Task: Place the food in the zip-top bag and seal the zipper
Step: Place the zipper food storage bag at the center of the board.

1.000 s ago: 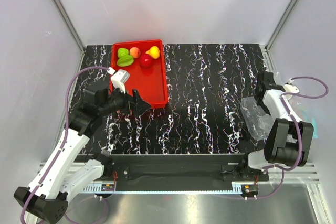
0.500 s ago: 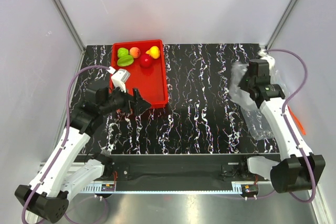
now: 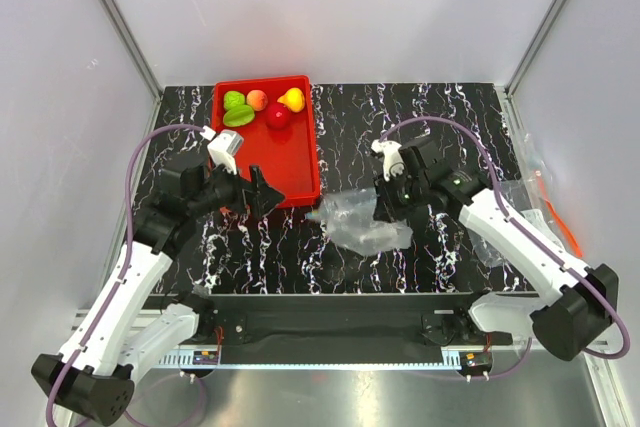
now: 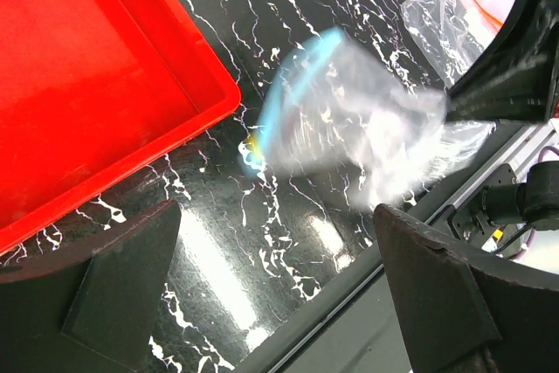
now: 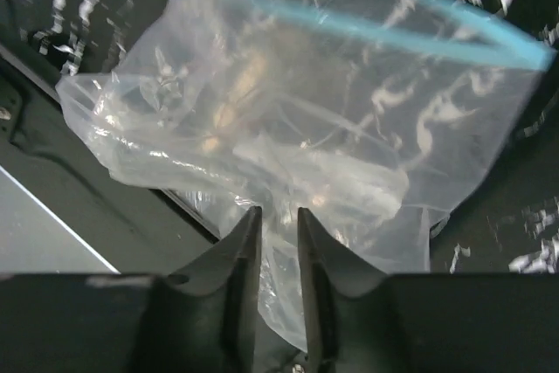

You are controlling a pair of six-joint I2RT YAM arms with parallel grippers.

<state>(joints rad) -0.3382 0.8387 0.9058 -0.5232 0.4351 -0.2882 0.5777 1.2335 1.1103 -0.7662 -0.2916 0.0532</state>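
The zip-top bag (image 3: 362, 224) is at mid-table, just right of the near corner of the red tray (image 3: 300, 162), between the two grippers. It is clear of the table.

The zipper (image 5: 393, 28) forms the bag edge farthest from the right gripper (image 5: 272, 214). The right jaws are nearly closed and are letting go of a fold of plastic at the opposite, closed end. The bag's long axis therefore runs leftward from the right jaws, with the mouth edge towards the left gripper (image 3: 262, 192).

The left jaws stand fully apart and hold nothing. The left arm is the nearer one to the mouth edge: near, not touching.

The food (image 3: 278, 115) lies grouped at the far end of the tray, well apart from the bag.

Limits of view:
- The left wrist view shows the bag blurred.
- Whether the mouth is open or sealed cannot be read.
- Tan patches inside the plastic are probably reflections.
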